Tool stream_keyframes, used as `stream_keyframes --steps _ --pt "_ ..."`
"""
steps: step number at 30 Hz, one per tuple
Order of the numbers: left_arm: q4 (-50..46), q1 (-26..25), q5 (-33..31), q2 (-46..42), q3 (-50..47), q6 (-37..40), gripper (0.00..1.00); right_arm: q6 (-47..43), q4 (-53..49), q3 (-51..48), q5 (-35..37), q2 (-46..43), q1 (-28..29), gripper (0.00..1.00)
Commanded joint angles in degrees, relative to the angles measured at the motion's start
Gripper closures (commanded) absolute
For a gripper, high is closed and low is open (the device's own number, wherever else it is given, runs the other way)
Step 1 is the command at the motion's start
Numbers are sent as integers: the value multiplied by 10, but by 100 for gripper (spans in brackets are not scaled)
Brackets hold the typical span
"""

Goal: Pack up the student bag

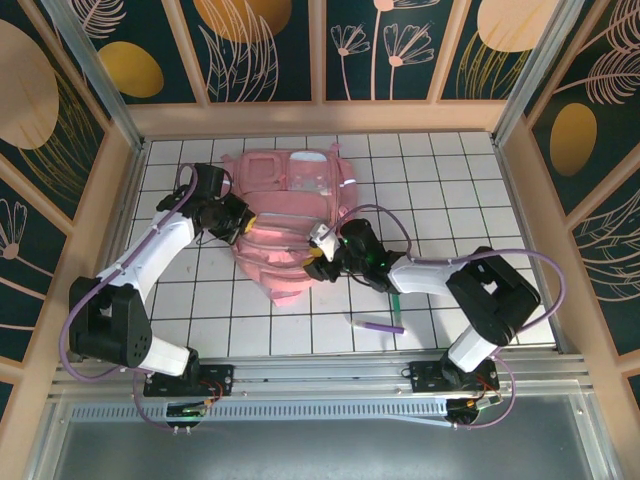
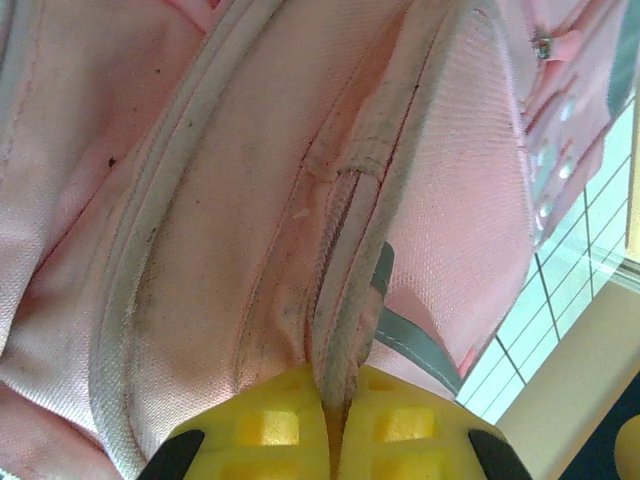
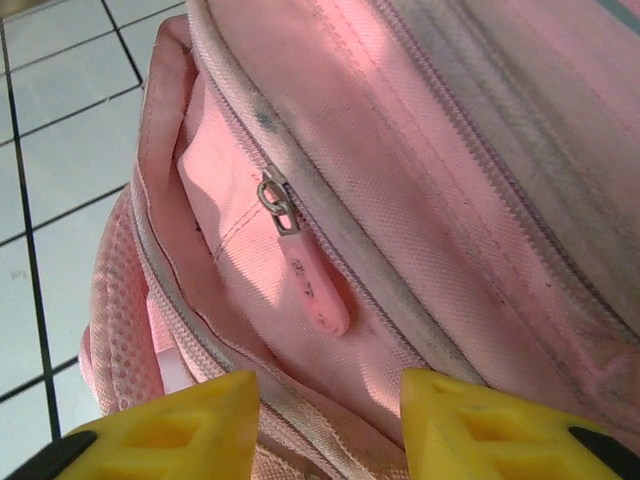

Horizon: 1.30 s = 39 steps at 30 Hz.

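Top external view gives me the big pink fabric backpack (image 1: pixel 290 215) lying flat on the white tiled table (image 1: pixel 450 190), between my two arms. It is soft woven cloth, limp and creased, with scuffed grey piping and silver-grey strips.

My left gripper (image 2: pixel 333 400) is clamped on a raised piped seam (image 2: pixel 345 300) at the bag's left side. That ridge is narrow and rounded, so I judge it could slide out of the yellow pads under a hard pull, and the mouth would sag shut.

My right gripper (image 3: pixel 330 400) has its jaws apart and empty, just over the opened zip edge. The risk there is hooking a finger on the zip teeth or dragging the whole bag, since nothing weighs it down.

A flat, rubbery pink zipper pull (image 3: pixel 312 285) on a small metal ring hangs into the pocket. Near my right arm lie a slim purple pen (image 1: pixel 377 324) and a green pen (image 1: pixel 396 300); a careless elbow swing could sweep them away.
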Motion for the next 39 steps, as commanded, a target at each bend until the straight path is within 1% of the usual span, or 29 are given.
stream_keyframes --steps 1,6,12,15,18,20,25,27,29,32,34,35,36,37,39 --pt "14 -11 61 -20 5 -28 100 -20 39 9 -17 16 -7 55" --pt "19 -18 61 -25 3 -43 100 -9 115 -19 -22 38 -4 51" --pt "50 -46 55 -42 -27 -92 100 24 210 -66 14 46 -2 51" --pt "48 -53 44 -49 -34 -104 100 39 270 -101 21 47 -1 49" --pt "55 -54 41 -58 -45 -118 100 61 385 -152 24 53 -3 45" --pt "60 -55 43 -62 -49 -123 100 75 452 -177 13 71 -3 44" --pt "62 -58 47 -72 -58 -125 100 125 530 -182 28 105 -6 42" --pt "62 -58 48 -76 -61 -125 100 131 538 -174 19 114 -8 42" --pt "63 -59 49 -78 -64 -127 100 129 517 -158 15 121 -9 42" --pt "70 -61 49 -81 -70 -136 100 125 497 -141 13 129 -4 46" --pt "70 -64 47 -80 -70 -137 100 105 476 -132 35 133 5 50" --pt "70 -67 49 -80 -69 -137 100 84 461 -128 57 132 11 53" --pt "72 -68 49 -80 -71 -140 100 62 432 -121 103 132 23 55" --pt "76 -70 49 -81 -73 -143 100 49 418 -118 123 132 28 56" --pt "80 -75 47 -81 -74 -148 100 41 410 -118 140 132 29 63"
